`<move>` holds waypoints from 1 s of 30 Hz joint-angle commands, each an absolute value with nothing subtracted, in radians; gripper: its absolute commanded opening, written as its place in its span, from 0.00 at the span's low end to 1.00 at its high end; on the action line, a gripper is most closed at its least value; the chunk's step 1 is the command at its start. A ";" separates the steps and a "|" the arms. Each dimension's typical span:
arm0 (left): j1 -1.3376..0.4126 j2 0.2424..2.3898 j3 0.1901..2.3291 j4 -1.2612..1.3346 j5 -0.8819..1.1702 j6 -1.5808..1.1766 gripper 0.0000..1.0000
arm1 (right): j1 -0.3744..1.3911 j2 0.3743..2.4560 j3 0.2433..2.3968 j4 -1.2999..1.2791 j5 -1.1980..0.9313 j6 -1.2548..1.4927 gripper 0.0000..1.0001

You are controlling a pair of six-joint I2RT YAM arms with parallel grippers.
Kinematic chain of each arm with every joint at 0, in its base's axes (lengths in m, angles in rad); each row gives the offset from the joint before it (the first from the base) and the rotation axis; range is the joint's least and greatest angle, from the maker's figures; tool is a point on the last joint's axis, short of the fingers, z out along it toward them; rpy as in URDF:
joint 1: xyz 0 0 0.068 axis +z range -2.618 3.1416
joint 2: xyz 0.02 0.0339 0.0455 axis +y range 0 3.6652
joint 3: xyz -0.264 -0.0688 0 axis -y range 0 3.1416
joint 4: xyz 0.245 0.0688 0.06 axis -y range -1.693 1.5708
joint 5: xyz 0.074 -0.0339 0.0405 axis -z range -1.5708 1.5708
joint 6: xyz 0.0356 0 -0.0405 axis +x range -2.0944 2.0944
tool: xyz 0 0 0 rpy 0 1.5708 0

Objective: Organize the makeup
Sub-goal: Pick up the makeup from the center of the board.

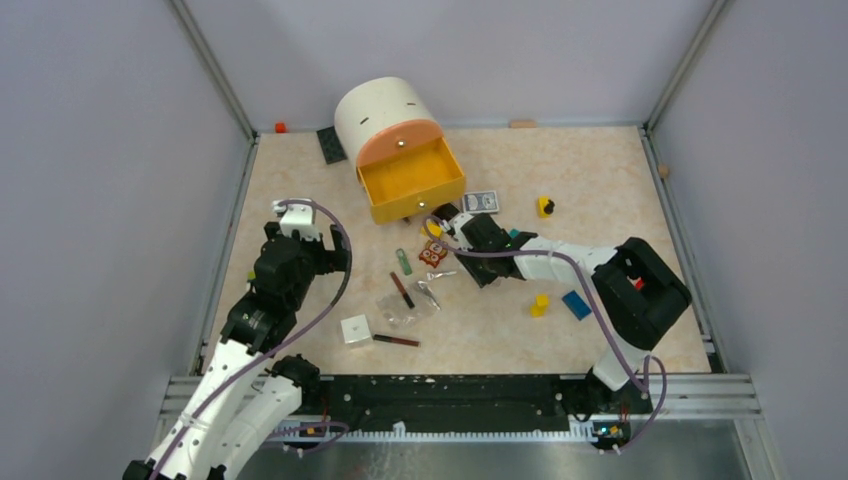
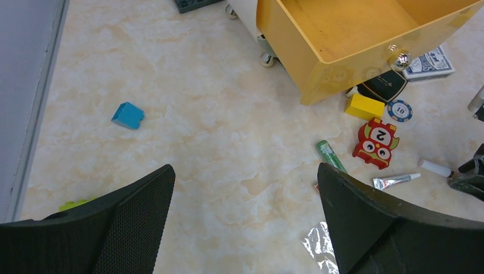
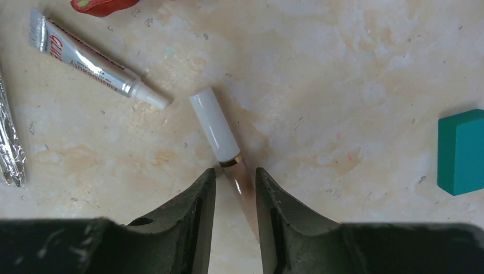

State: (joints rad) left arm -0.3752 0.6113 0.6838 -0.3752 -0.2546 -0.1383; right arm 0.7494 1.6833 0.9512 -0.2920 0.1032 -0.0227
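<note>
Right pincer (image 3: pixel 235 172) straddles the white-capped tube (image 3: pixel 214 127), jaws parted narrowly. A sliver of worktop (image 3: pixel 354 80) shows on one side, so judged not yet clamped. The tube's long axis runs nearly straight ahead of the pincer, with the cap beyond the fingertips and the clear body between them. Left pincer (image 2: pixel 245 169) spread wide, empty, well apart; right arm is nearer.

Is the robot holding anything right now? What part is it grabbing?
The right gripper straddles the white-capped makeup tube at its peach body end; whether it is pinched cannot be told. The left gripper holds nothing.
</note>
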 commanded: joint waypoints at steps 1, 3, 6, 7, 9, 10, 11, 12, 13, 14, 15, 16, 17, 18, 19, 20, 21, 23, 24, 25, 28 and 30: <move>-0.376 0.608 0.678 -0.336 -0.279 -0.124 0.99 | 0.740 1.711 0.975 -0.300 0.108 -0.037 0.28; -0.373 0.604 0.679 -0.336 -0.281 -0.123 0.99 | 0.740 1.697 0.968 -0.298 0.111 -0.032 0.24; -0.372 0.602 0.678 -0.333 -0.280 -0.122 0.99 | 0.741 1.645 0.965 -0.305 0.112 -0.033 0.14; -0.372 0.602 0.676 -0.333 -0.279 -0.121 0.99 | 0.741 1.617 0.966 -0.309 0.114 -0.037 0.10; -0.372 0.600 0.676 -0.330 -0.278 -0.120 0.99 | 0.741 1.548 0.969 -0.313 0.130 -0.044 0.06; -0.372 0.597 0.675 -0.329 -0.279 -0.119 0.99 | 0.742 1.515 0.972 -0.314 0.152 -0.046 0.05; -0.373 0.595 0.673 -0.326 -0.279 -0.117 0.99 | 0.742 1.476 0.978 -0.315 0.177 -0.046 0.03; -0.371 0.592 0.671 -0.324 -0.280 -0.114 0.99 | 0.742 1.429 0.985 -0.316 0.215 -0.047 0.02; -0.371 0.587 0.671 -0.324 -0.280 -0.114 0.99 | 0.742 1.397 0.992 -0.315 0.244 -0.048 0.01; -0.370 0.583 0.670 -0.323 -0.282 -0.113 0.99 | 0.742 1.360 0.997 -0.308 0.268 -0.051 0.01; -0.370 0.580 0.668 -0.321 -0.283 -0.111 0.99 | 0.742 1.327 1.003 -0.292 0.288 -0.059 0.01; -0.371 0.575 0.664 -0.319 -0.285 -0.110 0.99 | 0.742 1.296 1.008 -0.272 0.294 -0.073 0.01; -0.370 0.569 0.660 -0.316 -0.287 -0.108 0.99 | 0.743 1.266 1.013 -0.242 0.281 -0.109 0.01; -0.371 0.565 0.659 -0.313 -0.287 -0.105 0.99 | 0.742 1.244 1.016 -0.206 0.254 -0.150 0.01; -0.371 0.561 0.657 -0.313 -0.285 -0.102 0.99 | 0.742 1.224 1.020 -0.169 0.215 -0.199 0.00; -0.371 0.558 0.658 -0.313 -0.284 -0.099 0.99 | 0.742 1.212 1.025 -0.136 0.154 -0.267 0.00; -0.371 0.553 0.656 -0.313 -0.286 -0.097 0.99 | 0.742 1.201 1.026 -0.112 0.067 -0.355 0.00; -0.370 0.546 0.654 -0.313 -0.288 -0.094 0.99 | 0.744 1.193 1.031 -0.049 -0.078 -0.534 0.00; -0.371 0.544 0.653 -0.313 -0.289 -0.093 0.99 | 0.744 1.200 1.038 -0.016 -0.121 -0.604 0.00; -0.370 0.543 0.653 -0.313 -0.291 -0.092 0.99 | 0.743 1.216 1.050 0.031 -0.152 -0.673 0.00; -0.371 0.540 0.652 -0.315 -0.296 -0.091 0.99 | 0.737 1.315 1.157 0.050 -0.206 -0.843 0.00; -0.370 0.540 0.649 -0.314 -0.294 -0.091 0.99 | 0.733 1.415 1.266 0.007 -0.208 -0.944 0.00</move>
State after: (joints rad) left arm -0.3748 0.5495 0.6575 -0.3592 -0.2817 -0.1017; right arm 0.7467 1.2800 1.0847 -0.0589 -0.0917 -0.6361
